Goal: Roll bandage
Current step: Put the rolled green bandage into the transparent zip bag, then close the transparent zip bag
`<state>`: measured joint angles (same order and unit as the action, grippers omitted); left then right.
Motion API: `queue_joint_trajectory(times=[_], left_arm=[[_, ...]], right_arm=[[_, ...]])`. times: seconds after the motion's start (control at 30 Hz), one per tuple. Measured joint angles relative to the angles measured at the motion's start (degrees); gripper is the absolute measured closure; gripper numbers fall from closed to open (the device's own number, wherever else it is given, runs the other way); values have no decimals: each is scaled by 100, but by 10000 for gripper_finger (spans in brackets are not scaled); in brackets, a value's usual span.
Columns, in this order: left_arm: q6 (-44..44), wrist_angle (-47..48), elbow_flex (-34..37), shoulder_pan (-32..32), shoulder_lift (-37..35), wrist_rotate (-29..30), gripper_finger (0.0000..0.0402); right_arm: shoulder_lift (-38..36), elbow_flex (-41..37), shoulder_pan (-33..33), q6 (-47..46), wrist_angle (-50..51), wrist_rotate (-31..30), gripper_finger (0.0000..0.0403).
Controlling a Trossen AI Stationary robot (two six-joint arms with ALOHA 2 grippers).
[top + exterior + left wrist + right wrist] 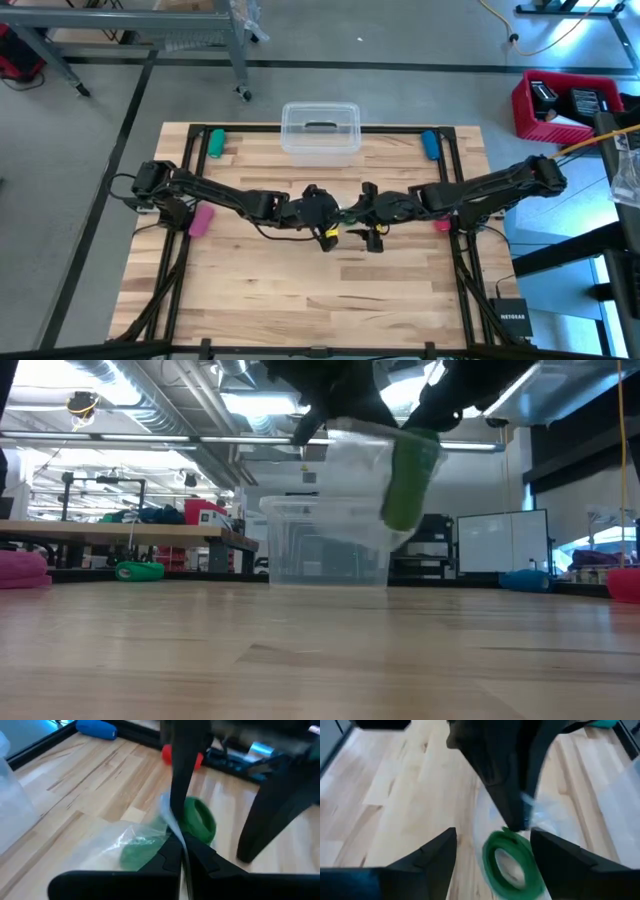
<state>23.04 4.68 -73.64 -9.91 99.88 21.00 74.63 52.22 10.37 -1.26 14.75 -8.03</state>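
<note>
One camera looks straight down on the whole table, with the clear plastic box near its far edge. Another sits at tabletop height, facing that box and the room beyond. Both wrist cameras look closely down at the green roll in the clear bag between the grippers.

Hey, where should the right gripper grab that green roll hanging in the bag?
Across the rolled bandage, on its outer rim, through the clear bag. The left gripper pinches the bag above it, so the roll hangs off the table. The open right gripper straddles it, hollow core facing its wrist; close there.
</note>
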Motion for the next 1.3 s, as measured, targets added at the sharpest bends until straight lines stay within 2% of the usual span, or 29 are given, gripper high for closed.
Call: queue_joint_trajectory(times=[0.27,0.4,0.5,0.63,0.83,1.03,1.17,1.3], left_arm=[[-103,578,17,-1,22,-23,399],[-80,701,21,15,24,68,399],[-95,599,21,15,26,92,399],[-127,575,21,13,26,95,399],[-207,523,21,10,26,99,399],[-204,525,21,10,26,100,399],[-203,527,21,10,26,101,399],[-204,530,21,10,26,100,399]], right_arm=[[-22,926,203,-143,1724,351,161],[-26,1087,413,-218,2385,51,170],[-26,908,537,-282,2527,-143,177],[-24,327,652,-441,2162,-427,184],[-22,-670,645,-507,886,-915,188],[-22,-808,649,-147,-16,-914,195],[-22,-808,649,205,-230,-938,239],[-22,-810,649,328,-141,-1017,321]])
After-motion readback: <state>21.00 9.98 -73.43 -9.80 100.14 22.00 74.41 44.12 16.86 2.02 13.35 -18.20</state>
